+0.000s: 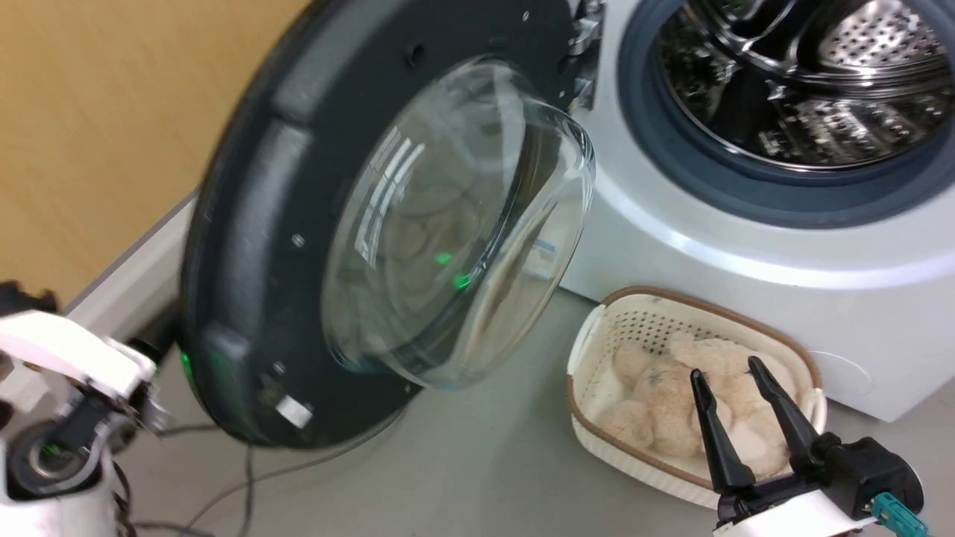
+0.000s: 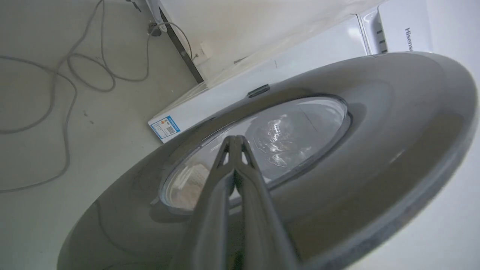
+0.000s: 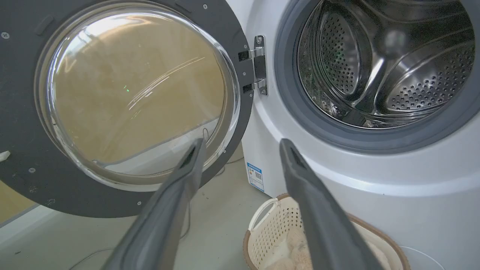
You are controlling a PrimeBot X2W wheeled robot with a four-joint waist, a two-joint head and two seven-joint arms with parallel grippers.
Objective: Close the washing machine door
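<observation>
The washing machine door (image 1: 246, 246) stands swung open at the left, its matte black inside and bulging glass bowl (image 1: 455, 224) facing me. The metal hinge (image 3: 258, 63) joins it to the white washing machine (image 1: 746, 253), whose steel drum (image 1: 813, 82) lies open inside the grey gasket (image 1: 746, 186). My left gripper (image 2: 234, 139) is shut with nothing in it, its tips close against the door's glossy outside (image 2: 393, 123); I cannot tell if they touch. In the head view only that arm's white wrist (image 1: 82, 358) shows beside the door's edge. My right gripper (image 1: 725, 371) is open, hanging above the basket.
A white wicker-style basket (image 1: 597, 343) with a plush toy (image 1: 671, 403) sits on the floor before the machine, under the door's swing side. Cables (image 2: 67, 75) trail over the grey floor behind the door. A yellow wall (image 1: 89, 134) stands to the left. A blue sticker (image 3: 255, 176) marks the machine's lower front.
</observation>
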